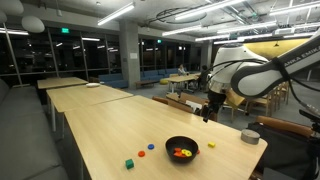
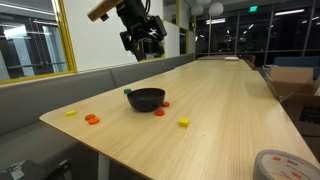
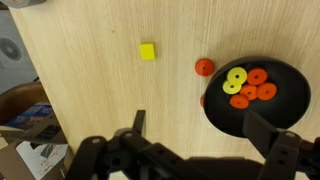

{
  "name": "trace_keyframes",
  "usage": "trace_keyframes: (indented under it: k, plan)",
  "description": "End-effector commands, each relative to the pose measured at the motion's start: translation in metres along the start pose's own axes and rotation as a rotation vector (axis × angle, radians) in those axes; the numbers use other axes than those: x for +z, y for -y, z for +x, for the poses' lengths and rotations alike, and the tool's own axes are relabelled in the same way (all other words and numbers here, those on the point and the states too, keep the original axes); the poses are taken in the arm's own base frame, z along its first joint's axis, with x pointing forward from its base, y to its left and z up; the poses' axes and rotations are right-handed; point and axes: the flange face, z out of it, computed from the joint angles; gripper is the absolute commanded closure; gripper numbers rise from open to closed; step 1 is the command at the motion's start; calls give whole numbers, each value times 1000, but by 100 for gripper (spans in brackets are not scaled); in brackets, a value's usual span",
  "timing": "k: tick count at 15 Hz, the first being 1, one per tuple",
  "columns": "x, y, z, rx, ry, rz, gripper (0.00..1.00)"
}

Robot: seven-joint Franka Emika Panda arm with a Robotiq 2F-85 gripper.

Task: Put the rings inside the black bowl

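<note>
- The pincer (image 3: 200,140) hangs in the air above the bench (image 1: 100,130), its jaws spread wide with nothing between them.
- In the wrist view its two dark fingers (image 3: 136,124) come in from the bottom edge, and pale wood shows in the gap between them.
- In an exterior view the pincer (image 2: 145,45) sits well above the black bowl (image 2: 147,102) and touches nothing.
- The black bowl stands upright on the bench, near one end of it.
- Several of the rings (image 3: 250,88) lie inside the bowl: two yellow and a cluster of orange-red ones, packed close together.
- One orange-red ring (image 3: 204,67) lies flat on the wood just outside the bowl's rim.
- A second orange-red piece (image 3: 203,100) shows right at the rim, partly hidden, so I cannot tell whether it touches the bowl.
- A small yellow cube (image 3: 147,51) sits on the wood, apart from the bowl.
- In an exterior view a blue ring (image 1: 141,154) and another orange ring (image 1: 151,147) lie on the bench beside the bowl.
- A small green cube (image 1: 129,163) sits a little past the blue ring.
- A grey roll of tape lies near the bench's edge, apart from the bowl.
- The roll of tape (image 2: 280,165) lies at the near corner in an exterior view.
</note>
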Motion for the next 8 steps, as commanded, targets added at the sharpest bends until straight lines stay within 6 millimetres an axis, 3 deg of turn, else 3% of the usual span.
trace_keyframes:
  k: [1,4,8]
  plan:
    - [22,-7,36,122,40,5,0]
    - [42,-12,43,19,82,33,0]
    - [68,-19,25,-236,116,87,0]
